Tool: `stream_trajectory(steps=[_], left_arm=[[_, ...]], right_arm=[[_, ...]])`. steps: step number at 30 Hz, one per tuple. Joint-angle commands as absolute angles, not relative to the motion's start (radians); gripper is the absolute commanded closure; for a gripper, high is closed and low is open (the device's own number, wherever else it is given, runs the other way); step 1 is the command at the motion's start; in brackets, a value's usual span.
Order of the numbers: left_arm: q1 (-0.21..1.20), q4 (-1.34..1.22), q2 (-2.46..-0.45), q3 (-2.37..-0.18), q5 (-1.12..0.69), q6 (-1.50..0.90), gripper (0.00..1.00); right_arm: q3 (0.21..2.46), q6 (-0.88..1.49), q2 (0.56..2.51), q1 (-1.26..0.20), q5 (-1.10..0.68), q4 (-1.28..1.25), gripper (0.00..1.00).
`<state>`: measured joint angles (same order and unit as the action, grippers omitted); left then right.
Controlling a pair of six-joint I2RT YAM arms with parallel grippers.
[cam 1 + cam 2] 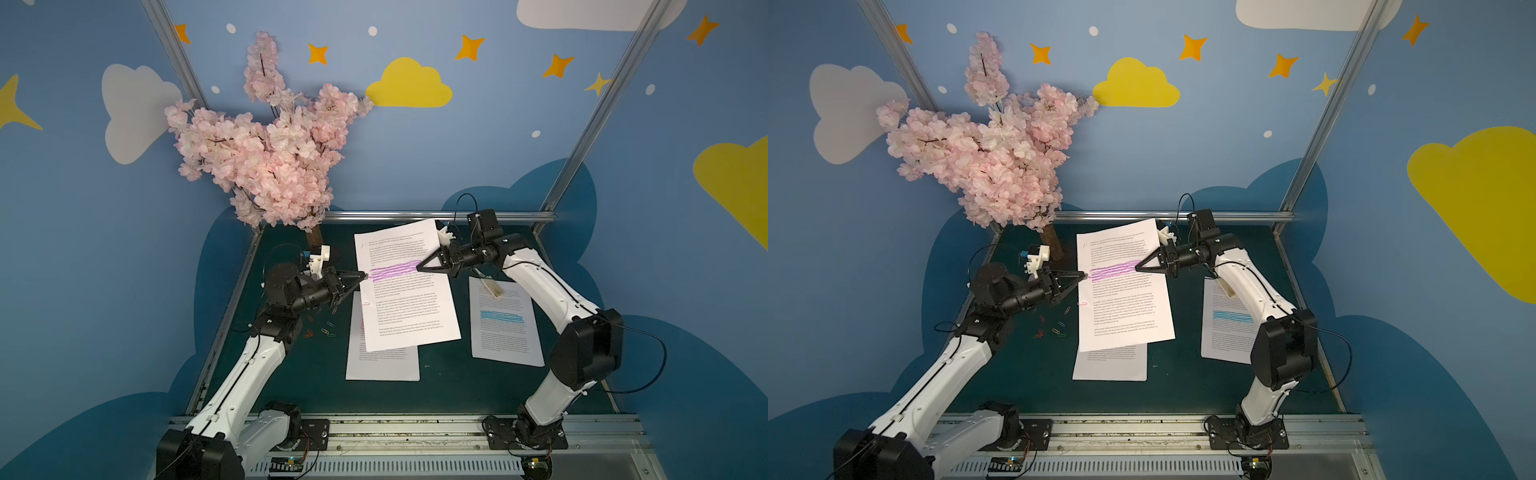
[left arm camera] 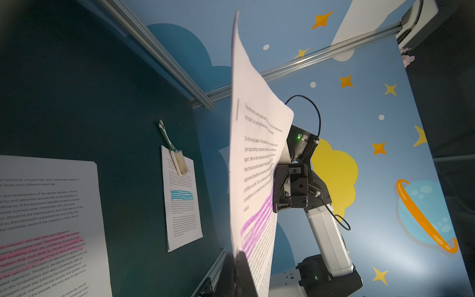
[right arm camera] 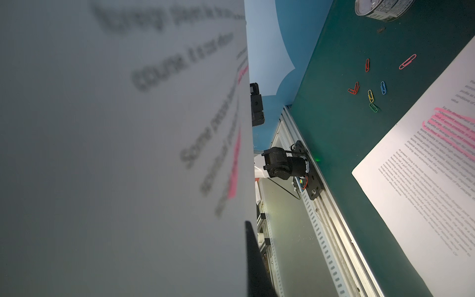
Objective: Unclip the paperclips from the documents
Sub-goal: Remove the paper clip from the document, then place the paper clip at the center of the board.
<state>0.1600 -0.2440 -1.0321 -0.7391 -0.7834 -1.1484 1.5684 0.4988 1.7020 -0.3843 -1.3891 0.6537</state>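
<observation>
Both tools pinching one sheet above the bench

My left tool (image 1: 365,275) and right tool (image 1: 419,265) are each pressed together on opposite side edges of the white printed page with a purple highlighter band (image 1: 405,299), held clear of the dark green bench (image 1: 449,386) over its middle. Light, thin, floppy: I judge it tears if tugged, so edges only. Small coloured wire paperclips (image 1: 321,329) lie loose near the left edge, stiff and slick, best taken by a loop end.

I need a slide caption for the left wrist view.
Purple-highlighted page held above the table; brush rests on the blue-highlighted page.
</observation>
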Motion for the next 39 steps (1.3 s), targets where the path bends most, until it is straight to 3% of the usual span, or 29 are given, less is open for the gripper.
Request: stream_trajectory(steps=[1,18,25,31,39], left_arm=[[0.136,-0.212,-1.023,-0.754,-0.741,-1.122,0.98],[0.129,-0.156,-1.015,-0.734,-0.72,-1.089,0.98],[0.128,0.368,-1.064,-0.699,-0.364,-0.774,0.98],[0.094,0.387,-1.173,-0.622,-0.173,-0.744,0.98],[0.05,0.299,-1.28,-0.551,-0.137,-0.772,0.98]], right_arm=[[1.562,0.45,1.633,-0.338,-1.414,0.711,1.0],[1.54,0.437,1.589,-0.298,-1.419,0.727,1.0],[1.52,0.43,1.593,-0.315,-1.4,0.734,1.0],[1.521,0.403,1.599,-0.369,-1.366,0.782,1.0],[1.5,0.404,1.595,-0.402,-1.35,0.79,1.0]])
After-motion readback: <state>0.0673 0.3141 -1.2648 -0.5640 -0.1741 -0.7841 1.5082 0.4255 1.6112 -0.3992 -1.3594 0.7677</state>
